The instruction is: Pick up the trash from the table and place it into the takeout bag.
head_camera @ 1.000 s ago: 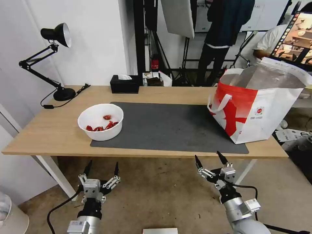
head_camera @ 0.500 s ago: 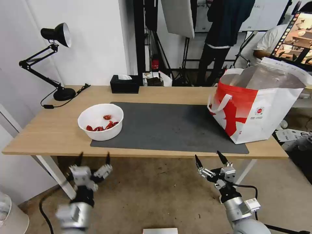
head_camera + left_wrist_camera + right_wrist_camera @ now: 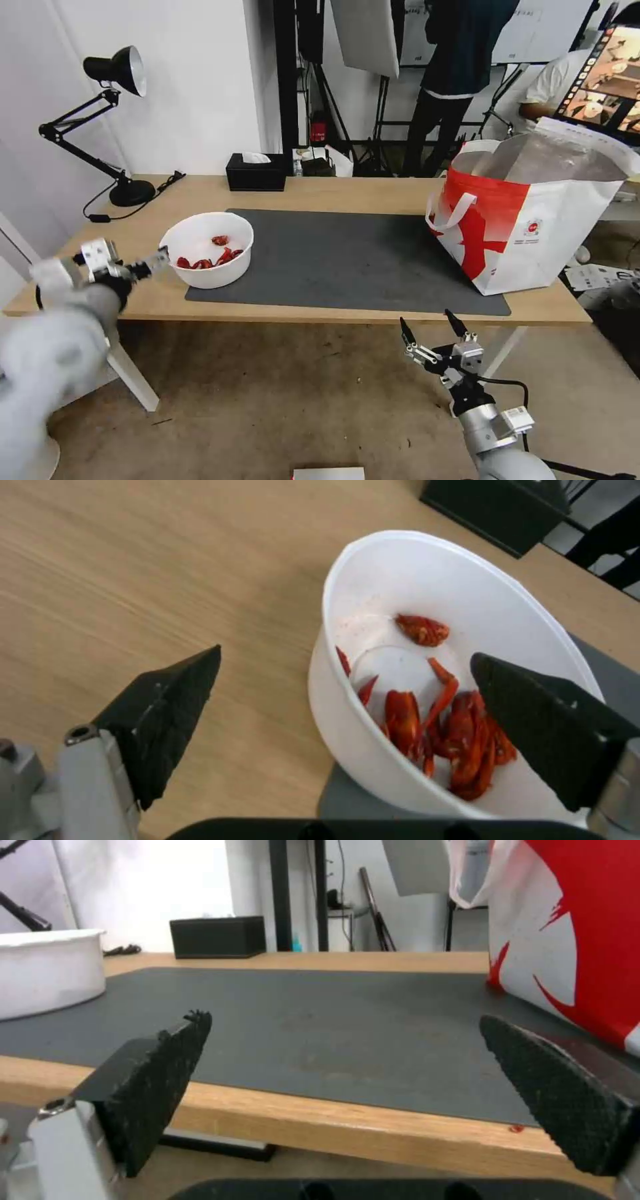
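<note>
Left arm extends from the robot's left side, raised to tabletop height; left gripper (image 3: 157,261) points inward, its 2 fingers (image 3: 167,715) spread wide apart. Right arm is low, below the front table edge; right gripper (image 3: 430,325) points up, fingers (image 3: 153,1080) spread.

White bowl (image 3: 207,248) is showing red scraps (image 3: 448,730) inside. Table (image 3: 120,267) is showing light wood grain — dark grey mat (image 3: 347,260) lying plain on it. Takeout bag (image 3: 527,220) is showing white and red panels, silver lining, small red logo. Tissue box (image 3: 256,173) — black.
</note>
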`<state>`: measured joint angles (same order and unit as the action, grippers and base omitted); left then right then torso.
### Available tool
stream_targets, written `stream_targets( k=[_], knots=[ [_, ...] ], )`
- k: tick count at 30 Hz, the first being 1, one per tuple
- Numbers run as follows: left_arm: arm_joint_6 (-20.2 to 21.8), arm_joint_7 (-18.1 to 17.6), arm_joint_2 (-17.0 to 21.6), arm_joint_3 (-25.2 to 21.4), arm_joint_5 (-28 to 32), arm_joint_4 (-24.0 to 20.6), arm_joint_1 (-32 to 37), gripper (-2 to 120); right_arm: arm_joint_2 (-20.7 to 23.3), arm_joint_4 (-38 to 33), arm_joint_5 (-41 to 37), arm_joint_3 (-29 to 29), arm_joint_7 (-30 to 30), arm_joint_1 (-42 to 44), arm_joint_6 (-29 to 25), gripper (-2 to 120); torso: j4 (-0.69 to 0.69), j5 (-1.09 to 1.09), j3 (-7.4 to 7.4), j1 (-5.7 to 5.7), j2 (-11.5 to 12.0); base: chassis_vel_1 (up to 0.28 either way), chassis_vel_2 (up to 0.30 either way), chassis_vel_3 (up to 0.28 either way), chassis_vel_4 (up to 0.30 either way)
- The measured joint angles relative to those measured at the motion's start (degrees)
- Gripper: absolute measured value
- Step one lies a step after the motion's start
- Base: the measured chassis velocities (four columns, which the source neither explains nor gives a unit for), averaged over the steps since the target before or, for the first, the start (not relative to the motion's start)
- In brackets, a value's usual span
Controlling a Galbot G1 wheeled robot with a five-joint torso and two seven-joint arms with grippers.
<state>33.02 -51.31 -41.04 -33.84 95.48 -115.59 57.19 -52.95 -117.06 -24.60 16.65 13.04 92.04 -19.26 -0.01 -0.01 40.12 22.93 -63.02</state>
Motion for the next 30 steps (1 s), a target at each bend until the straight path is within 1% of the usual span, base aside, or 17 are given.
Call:
stream_targets(
  k=[1,2,5,6,9,10,13,14,17,19,20,21,22,23,26,27,30],
  knots=[
    [0.84,-0.51,-0.01,0.98,2.03,1.98,-2.14,100,0.0,0.0,0.0,0.0,0.0,-0.01,0.0,100,0.0,0.0,0.0,0.0,0.0,0.0,0.0,0.0,0.0],
    [0.84,-0.51,-0.01,0.98,2.03,1.98,-2.14,100,0.0,0.0,0.0,0.0,0.0,-0.01,0.0,100,0.0,0.0,0.0,0.0,0.0,0.0,0.0,0.0,0.0],
    [1.98,-0.86,-0.53,3.96,4.05,6.96,-6.86,100,0.0,0.0,-0.01,0.0,0.0,-0.02,0.0,100,0.01,0.0,0.0,0.0,0.0,0.0,0.0,0.0,0.0],
    [1.98,-0.86,-0.53,3.96,4.05,6.96,-6.86,100,0.0,0.0,-0.01,0.0,0.0,-0.02,0.0,100,0.01,0.0,0.0,0.0,0.0,0.0,0.0,0.0,0.0],
    [2.92,-1.22,-1.33,6.52,5.92,11.81,-10.86,100,0.0,0.01,-0.01,0.0,0.0,-0.02,0.0,100,0.01,0.0,0.0,0.0,0.0,0.0,0.0,0.0,0.0],
    [2.92,-1.22,-1.33,6.52,5.92,11.81,-10.86,100,0.0,0.01,-0.01,0.0,0.0,-0.02,0.0,100,0.01,0.0,0.0,0.0,0.0,0.0,0.0,0.0,0.0],
    [4.65,-1.65,-2.05,9.09,7.55,15.15,-14.0,100,0.01,0.01,-0.01,0.0,0.0,-0.02,0.0,100,0.01,0.02,-0.01,0.0,0.0,0.0,0.0,0.0,0.0],
    [4.65,-1.65,-2.05,9.09,7.55,15.15,-14.0,100,0.01,0.01,-0.01,0.0,0.0,-0.02,0.0,100,0.01,0.02,-0.01,0.0,0.0,0.0,0.0,0.0,0.0],
    [5.09,-2.44,-2.95,11.28,7.57,17.01,-16.0,100,0.01,0.01,-0.01,0.0,0.0,-0.03,0.0,100,0.01,0.01,-0.01,-0.01,0.0,0.0,0.0,0.0,0.0],
    [5.11,-4.4,-4.47,13.14,7.63,19.28,-17.98,100,0.01,0.01,-0.01,0.0,0.01,-0.03,0.0,100,0.0,0.01,-0.01,-0.01,0.0,0.0,0.0,0.0,0.0],
    [5.11,-4.4,-4.47,13.14,7.63,19.28,-17.98,100,0.01,0.01,-0.01,0.0,0.01,-0.03,0.0,100,0.0,0.01,-0.01,-0.01,0.0,0.0,0.0,0.0,0.0],
    [5.09,-5.56,-5.02,13.8,7.65,20.34,-18.67,99,0.0,0.01,-0.01,0.0,0.01,-0.02,0.0,100,0.0,0.01,-0.01,-0.01,0.0,0.0,0.0,0.0,0.0],
    [5.05,-6.11,-5.4,14.15,7.65,20.93,-19.04,94,0.01,0.01,-0.01,0.0,0.01,-0.02,0.0,100,0.0,0.01,-0.01,-0.01,0.0,0.0,0.0,0.0,0.0],
    [5.05,-6.11,-5.4,14.15,7.65,20.93,-19.04,94,0.01,0.01,-0.01,0.0,0.01,-0.02,0.0,100,0.0,0.01,-0.01,-0.01,0.0,0.0,0.0,0.0,0.0],
    [4.81,-6.55,-5.72,14.68,7.49,21.51,-19.34,82,0.01,0.01,-0.01,0.0,0.0,-0.02,0.0,100,0.01,0.01,-0.01,-0.01,0.0,0.0,0.0,0.0,0.0],
    [4.81,-6.55,-5.72,14.68,7.49,21.51,-19.34,82,0.01,0.01,-0.01,0.0,0.0,-0.02,0.0,100,0.01,0.01,-0.01,-0.01,0.0,0.0,0.0,0.0,0.0],
    [4.37,-6.55,-5.71,15.04,7.26,21.48,-19.29,65,0.0,0.02,-0.01,0.0,0.01,-0.03,0.0,100,0.01,0.01,-0.01,-0.01,0.0,0.0,0.0,0.0,0.0]
  ],
)
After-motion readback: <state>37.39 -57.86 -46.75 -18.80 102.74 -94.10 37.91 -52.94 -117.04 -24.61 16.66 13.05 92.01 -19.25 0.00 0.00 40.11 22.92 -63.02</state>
